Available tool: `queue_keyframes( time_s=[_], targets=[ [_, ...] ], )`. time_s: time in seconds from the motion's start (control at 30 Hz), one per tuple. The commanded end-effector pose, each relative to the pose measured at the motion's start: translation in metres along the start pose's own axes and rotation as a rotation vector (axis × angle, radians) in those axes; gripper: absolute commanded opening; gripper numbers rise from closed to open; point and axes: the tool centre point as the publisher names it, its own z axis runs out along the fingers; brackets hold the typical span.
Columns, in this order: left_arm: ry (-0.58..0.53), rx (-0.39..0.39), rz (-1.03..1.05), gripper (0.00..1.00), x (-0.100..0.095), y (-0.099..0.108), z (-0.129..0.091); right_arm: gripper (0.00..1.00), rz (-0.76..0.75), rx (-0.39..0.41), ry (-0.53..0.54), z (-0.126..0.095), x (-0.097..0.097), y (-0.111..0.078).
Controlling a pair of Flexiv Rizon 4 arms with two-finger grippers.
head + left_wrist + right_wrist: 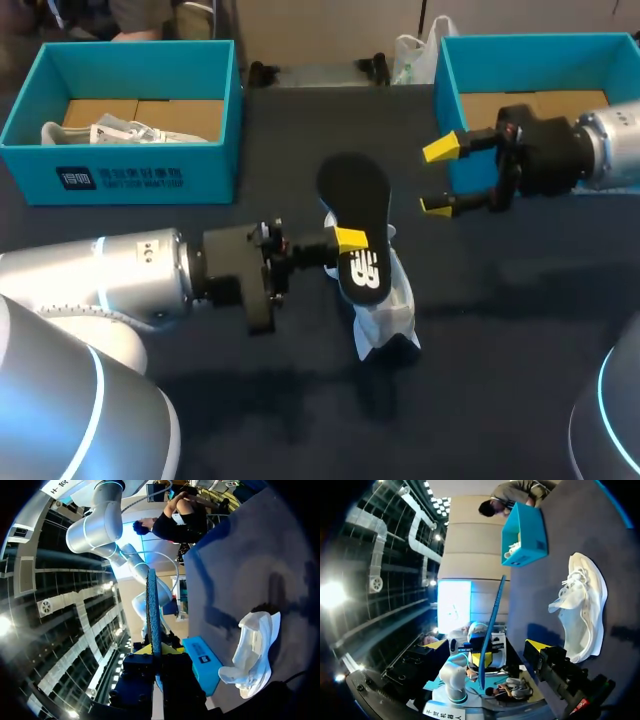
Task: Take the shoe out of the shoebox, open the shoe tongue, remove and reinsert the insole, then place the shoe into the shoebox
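My left gripper (350, 240) is shut on a black insole (356, 212) and holds it up flat above the table. In the left wrist view the insole (152, 611) rises edge-on from between the yellow tips of my left gripper (155, 650). The white shoe (386, 312) (255, 655) lies on the dark table under the insole, off to one side of the left gripper. My right gripper (438, 178) hangs open just right of the insole, apart from it. In the right wrist view the right gripper (486, 645) faces the insole (493, 625) ahead, with the shoe (584, 605) beside it.
A blue shoebox (216, 110) at the back left holds another white shoe (125, 131); the same box (525, 535) shows beyond the shoe in the right wrist view. A second blue shoebox (446, 75) stands at the back right, behind my right gripper.
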Motion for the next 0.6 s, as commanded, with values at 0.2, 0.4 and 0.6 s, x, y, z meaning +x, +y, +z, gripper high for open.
queue_keyframes(
  time_s=[0.2,0.4,0.6],
  targets=[
    [0.033,0.013,0.050,0.00,-0.005,0.005,0.030,0.90,-0.003,0.031,0.021,0.017,-0.002,0.017],
    [0.059,0.040,0.086,0.00,-0.008,0.005,0.039,0.67,-0.005,0.035,0.035,0.024,-0.003,0.016],
    [0.075,0.035,0.103,0.00,-0.007,0.009,0.049,0.45,-0.010,0.036,0.044,0.029,-0.002,0.014]
  ],
)
